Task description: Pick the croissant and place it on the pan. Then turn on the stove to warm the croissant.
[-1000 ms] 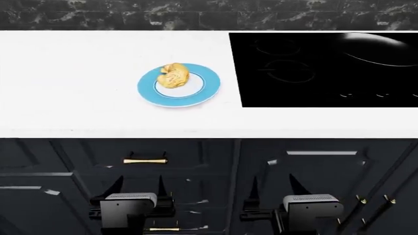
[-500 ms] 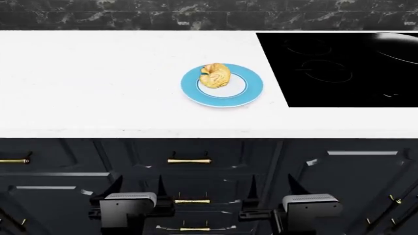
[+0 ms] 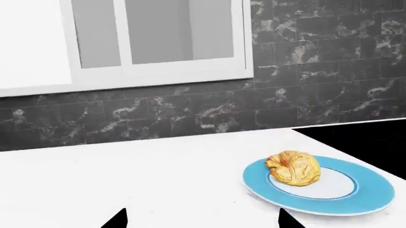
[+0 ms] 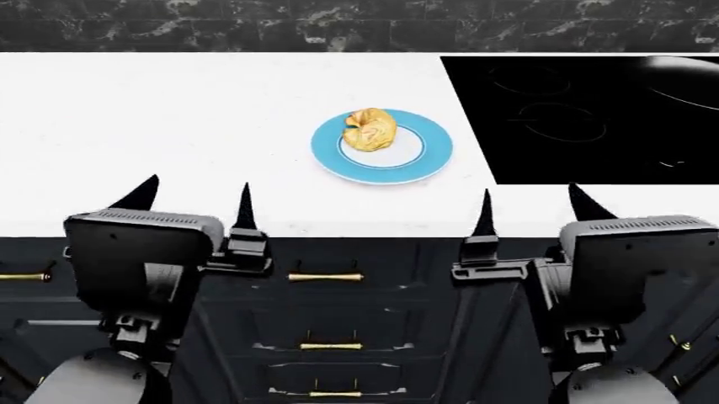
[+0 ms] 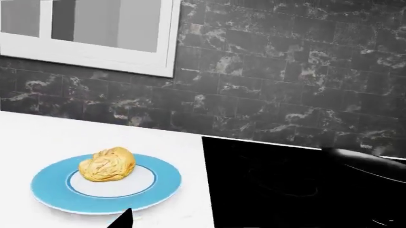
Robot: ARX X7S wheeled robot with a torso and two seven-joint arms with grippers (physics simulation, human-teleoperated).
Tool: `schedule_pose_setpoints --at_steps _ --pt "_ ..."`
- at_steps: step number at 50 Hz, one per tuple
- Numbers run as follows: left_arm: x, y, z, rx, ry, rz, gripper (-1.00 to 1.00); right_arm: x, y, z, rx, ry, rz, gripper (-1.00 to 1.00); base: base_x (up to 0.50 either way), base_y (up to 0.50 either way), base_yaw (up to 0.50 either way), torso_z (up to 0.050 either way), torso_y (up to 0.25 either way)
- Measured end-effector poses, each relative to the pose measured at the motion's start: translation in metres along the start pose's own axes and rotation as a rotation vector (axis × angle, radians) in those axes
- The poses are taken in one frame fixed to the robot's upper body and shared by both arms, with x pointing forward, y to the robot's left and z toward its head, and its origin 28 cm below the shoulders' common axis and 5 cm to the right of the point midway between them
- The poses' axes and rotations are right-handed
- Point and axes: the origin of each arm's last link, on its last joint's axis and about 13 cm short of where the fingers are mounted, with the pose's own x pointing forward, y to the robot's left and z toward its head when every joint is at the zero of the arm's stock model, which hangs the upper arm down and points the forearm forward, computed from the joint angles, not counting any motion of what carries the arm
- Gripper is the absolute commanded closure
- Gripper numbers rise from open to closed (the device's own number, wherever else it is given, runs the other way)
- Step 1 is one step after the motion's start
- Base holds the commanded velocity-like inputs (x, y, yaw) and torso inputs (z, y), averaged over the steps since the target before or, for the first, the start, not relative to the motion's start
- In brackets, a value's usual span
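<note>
The croissant (image 4: 370, 130) sits on a white plate with a blue rim (image 4: 433, 163), lying toward the plate's back-left part rather than its middle. The plate rests on the white worktop (image 4: 168, 126), about midway between the front and back edges and just beside the left edge of the stove (image 4: 584, 160), without touching it. The stove is a glossy black glass panel set into the right end of the worktop, with faint ring outlines on its surface. The pan (image 4: 685, 80) lies at the stove's back-right corner; it is black against black, so only the curved highlight of its rim shows, and part of it is cut off by the picture's edge.

The left gripper (image 4: 191, 202) hangs in front of the worktop's front edge, to the left of the plate, its two pointed fingers spread well apart and holding nothing. The right gripper (image 4: 534, 206) hangs at the front edge too, in line with the stove's left edge, also spread wide and empty. Both are well apart from the plate and the croissant.

Below the worktop are dark cabinet fronts with brass handles (image 4: 325, 275). Behind it runs a dark marbled tile wall (image 3: 304, 71), with a white-framed window (image 3: 159, 42) above the left part.
</note>
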Motion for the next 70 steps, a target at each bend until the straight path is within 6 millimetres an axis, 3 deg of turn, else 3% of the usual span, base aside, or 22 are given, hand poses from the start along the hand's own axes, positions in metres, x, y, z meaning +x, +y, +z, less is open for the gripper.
schedule_pose_setpoints --at_steps 7,15,32,45,56,70 --pt "0.031 0.014 0.044 -0.002 -0.019 0.025 -1.0 0.036 -0.022 0.047 -0.002 0.02 -0.033 -1.0 0.15 0.0 0.0 0.0 0.0" --pt "0.067 0.023 0.08 -0.01 -0.019 0.053 -1.0 0.069 -0.038 0.089 0.021 0.053 -0.032 -1.0 0.5 0.0 0.0 0.0 0.0" --pt "0.088 0.033 0.123 0.003 -0.017 0.079 -1.0 0.089 -0.039 0.142 -0.065 0.152 0.069 -1.0 0.5 0.0 0.0 0.0 0.0" --pt "0.089 0.035 0.134 0.017 -0.014 0.078 -1.0 0.09 -0.036 0.153 -0.132 0.211 0.13 -1.0 0.49 0.0 0.0 0.0 0.001" --pt "0.089 0.036 0.137 0.022 -0.012 0.072 -1.0 0.09 -0.03 0.153 -0.197 0.297 0.154 -1.0 0.05 0.0 0.0 0.0 0.001" --pt "0.089 0.037 0.136 0.023 -0.012 0.071 -1.0 0.081 -0.009 0.172 -0.041 0.512 0.375 -1.0 0.0 0.0 0.0 0.0 0.0"
